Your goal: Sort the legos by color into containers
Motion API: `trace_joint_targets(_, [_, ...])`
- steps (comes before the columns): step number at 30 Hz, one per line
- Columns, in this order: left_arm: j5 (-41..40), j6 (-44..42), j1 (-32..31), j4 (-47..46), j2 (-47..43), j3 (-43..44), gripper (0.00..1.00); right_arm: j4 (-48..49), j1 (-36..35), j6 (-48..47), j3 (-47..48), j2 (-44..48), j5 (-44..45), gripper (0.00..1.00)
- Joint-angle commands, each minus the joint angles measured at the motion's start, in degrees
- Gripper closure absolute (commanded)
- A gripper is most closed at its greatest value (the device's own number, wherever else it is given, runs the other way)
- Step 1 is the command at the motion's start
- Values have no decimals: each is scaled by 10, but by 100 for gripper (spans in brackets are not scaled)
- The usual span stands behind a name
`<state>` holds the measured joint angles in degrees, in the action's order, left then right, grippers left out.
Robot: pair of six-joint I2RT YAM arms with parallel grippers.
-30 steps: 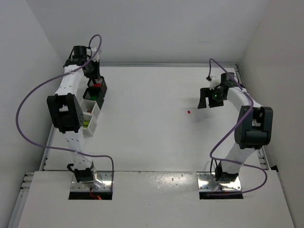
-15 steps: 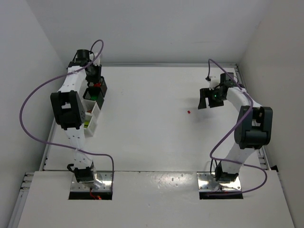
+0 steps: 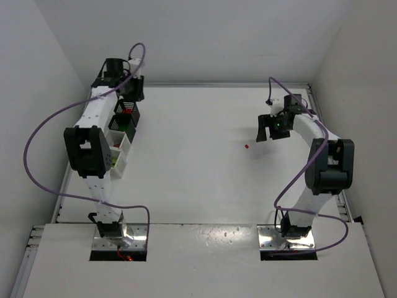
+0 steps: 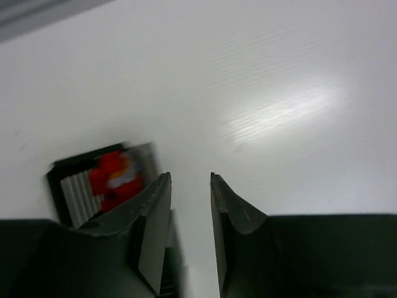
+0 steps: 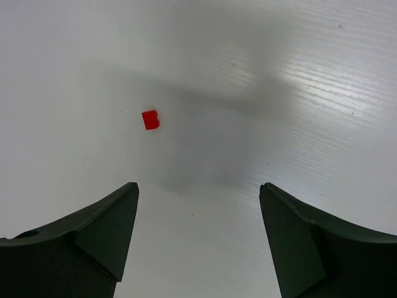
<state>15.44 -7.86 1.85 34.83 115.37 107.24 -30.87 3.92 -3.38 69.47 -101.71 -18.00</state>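
The broad middle of the counter point(image 3: 186, 174) is found open between the arms. It is interrupted only by one small red lego point(image 3: 246, 146), which is seen just ahead of the right tool point(image 3: 268, 128) and its widely spread fingers. The left edge is occupied by the row of containers point(image 3: 122, 133), which is set near the left wall point(image 3: 34, 93) and partly overhung by the left arm point(image 3: 87, 149). The left tool point(image 3: 132, 92), its fingers narrowly parted, is confined between the far black container point(image 3: 127, 110) and the back wall point(image 3: 217, 43). The right arm point(image 3: 329, 164) is crowded by the right wall point(image 3: 366, 93).
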Motion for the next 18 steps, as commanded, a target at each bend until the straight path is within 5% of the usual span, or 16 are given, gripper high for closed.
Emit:
trace_joint_targets(1, [96,-22,-127,-26,-59,-35,63,37,7,47,17,5,17,21])
trace_joint_targets(8, [107,51,-353,-109,-12,-104,65,55,18,117,0,16,63,16])
trace_joint_targets(18, [-2,113,-467,-109,154,55,54,50,79,139,-32,39,98,10])
